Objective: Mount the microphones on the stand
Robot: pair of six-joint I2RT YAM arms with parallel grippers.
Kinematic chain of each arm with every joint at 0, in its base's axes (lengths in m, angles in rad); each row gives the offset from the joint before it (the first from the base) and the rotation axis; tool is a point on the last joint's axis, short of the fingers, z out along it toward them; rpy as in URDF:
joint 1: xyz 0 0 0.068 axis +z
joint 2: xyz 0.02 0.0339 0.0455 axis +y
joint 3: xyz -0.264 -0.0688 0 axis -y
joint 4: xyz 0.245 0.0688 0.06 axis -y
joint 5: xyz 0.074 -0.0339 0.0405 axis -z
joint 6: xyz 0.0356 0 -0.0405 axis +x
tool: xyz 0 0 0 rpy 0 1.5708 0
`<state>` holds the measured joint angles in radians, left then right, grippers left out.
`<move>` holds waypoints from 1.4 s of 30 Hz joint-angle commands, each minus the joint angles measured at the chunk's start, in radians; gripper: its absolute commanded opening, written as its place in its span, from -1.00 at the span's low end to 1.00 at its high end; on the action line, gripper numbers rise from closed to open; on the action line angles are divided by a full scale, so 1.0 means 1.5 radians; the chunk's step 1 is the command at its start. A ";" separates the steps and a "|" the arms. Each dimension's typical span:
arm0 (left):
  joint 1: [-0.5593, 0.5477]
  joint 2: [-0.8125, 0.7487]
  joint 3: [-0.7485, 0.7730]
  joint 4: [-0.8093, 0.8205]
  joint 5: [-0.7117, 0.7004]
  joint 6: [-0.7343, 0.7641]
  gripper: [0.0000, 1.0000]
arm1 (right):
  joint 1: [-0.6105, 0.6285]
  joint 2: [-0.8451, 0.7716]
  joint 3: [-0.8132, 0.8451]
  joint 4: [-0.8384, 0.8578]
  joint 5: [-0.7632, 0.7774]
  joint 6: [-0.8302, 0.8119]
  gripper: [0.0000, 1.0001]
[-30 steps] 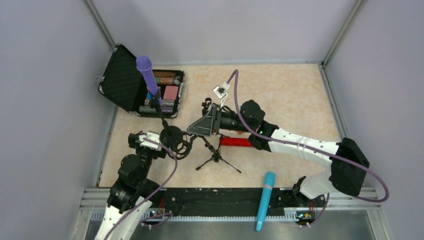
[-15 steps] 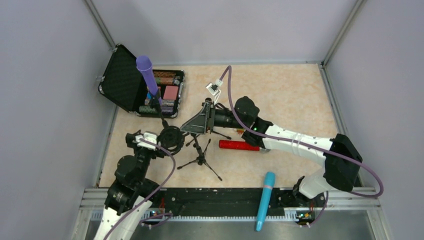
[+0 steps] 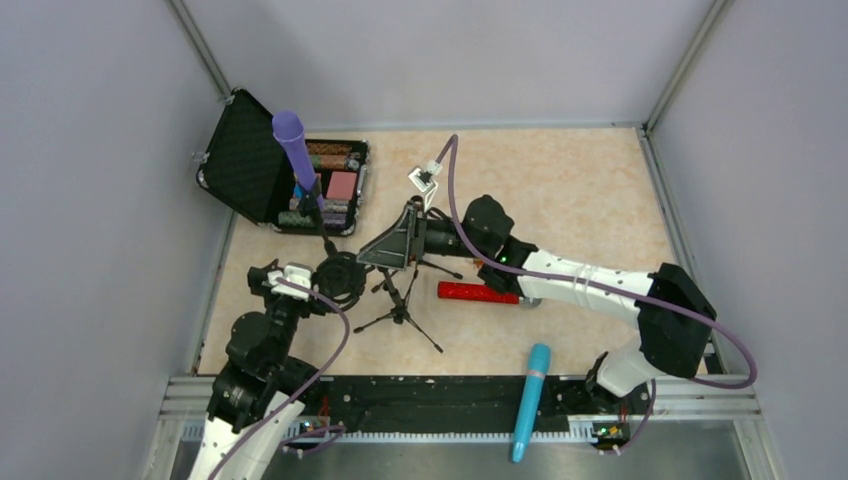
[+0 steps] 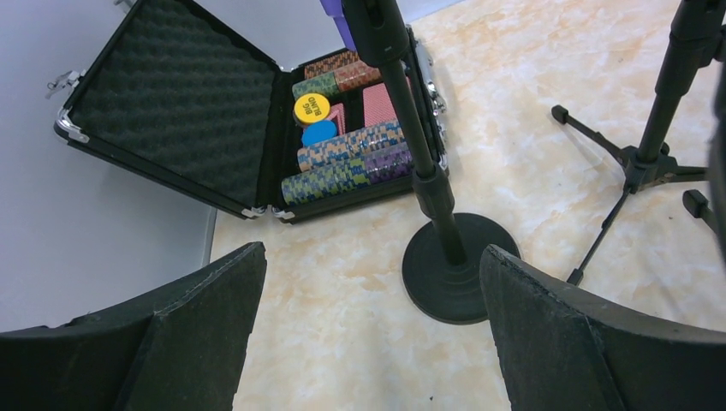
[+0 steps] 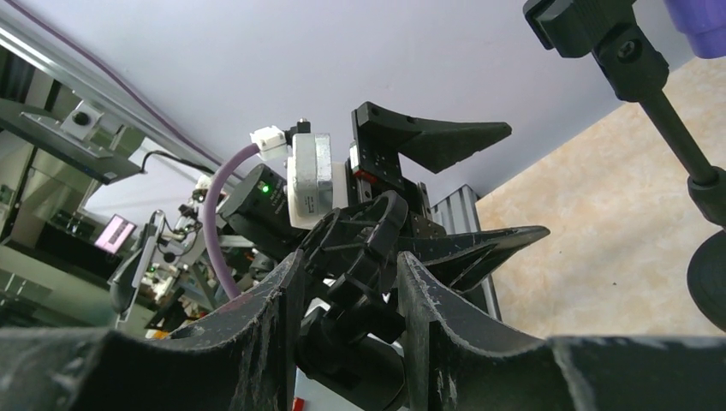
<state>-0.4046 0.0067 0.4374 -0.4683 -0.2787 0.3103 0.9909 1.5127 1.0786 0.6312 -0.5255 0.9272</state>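
Observation:
The purple microphone (image 3: 293, 145) sits clipped in a round-base stand (image 4: 458, 274) at the left. A black tripod stand (image 3: 400, 310) is upright mid-table, with my right gripper (image 5: 347, 282) shut on its top clip. The red microphone (image 3: 478, 292) lies on the table just right of the tripod, under the right arm. Across the near rail lies the cyan microphone (image 3: 530, 400). My left gripper (image 4: 372, 257) is open and holds nothing. It is well above the table, just short of the round base.
An open black case (image 3: 250, 165) of poker chips (image 4: 342, 167) lies at the back left, right behind the round-base stand. Grey walls close in the table on three sides. A metal rail (image 3: 420, 400) runs along the near edge.
The right arm has carried the tripod stand leftward, toward the round-base stand. More of the red microphone now shows. The left arm has barely moved, still open.

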 commanded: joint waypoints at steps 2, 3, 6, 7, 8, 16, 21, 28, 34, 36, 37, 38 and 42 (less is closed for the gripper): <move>-0.001 -0.080 0.027 0.028 0.023 -0.007 0.98 | 0.010 0.007 -0.037 0.084 0.004 -0.036 -1.00; -0.001 -0.080 0.030 0.023 0.022 -0.009 0.98 | 0.009 0.006 -0.049 0.094 0.005 -0.039 -1.00; -0.001 -0.080 0.043 0.014 0.020 -0.011 0.98 | 0.005 -0.001 -0.082 0.109 0.011 -0.039 -1.00; -0.001 -0.080 0.047 0.013 0.020 -0.009 0.98 | 0.004 -0.003 -0.092 0.110 0.012 -0.040 -1.00; -0.001 -0.080 0.051 0.012 0.019 -0.007 0.98 | 0.002 -0.004 -0.102 0.111 0.013 -0.039 -1.00; -0.001 -0.080 0.071 -0.015 -0.030 -0.003 0.98 | -0.025 -0.021 -0.155 0.119 0.018 -0.037 -1.00; -0.001 -0.080 0.072 -0.019 -0.024 0.008 0.98 | -0.030 -0.044 -0.141 0.059 0.041 -0.084 -1.00; -0.001 -0.080 0.073 -0.003 -0.033 0.017 0.98 | -0.031 -0.044 -0.105 -0.021 0.069 -0.126 -1.00; -0.001 -0.080 0.082 -0.004 -0.105 0.019 0.98 | -0.030 -0.040 -0.099 -0.046 0.086 -0.136 -1.00; -0.001 -0.079 0.084 -0.005 -0.133 0.021 0.98 | -0.030 -0.040 -0.097 -0.056 0.089 -0.137 -1.00; -0.001 -0.079 0.086 -0.005 -0.147 0.024 0.98 | -0.030 -0.041 -0.095 -0.062 0.090 -0.138 -1.00; -0.001 -0.079 0.086 -0.006 -0.159 0.028 0.98 | -0.030 -0.040 -0.092 -0.071 0.092 -0.139 -1.00; -0.001 -0.079 0.089 -0.012 -0.203 0.037 0.98 | -0.030 -0.046 -0.084 -0.092 0.099 -0.153 -1.00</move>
<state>-0.4072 0.0067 0.5377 -0.5274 -0.4862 0.3439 0.9573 1.4406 0.9394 0.6243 -0.4252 0.8059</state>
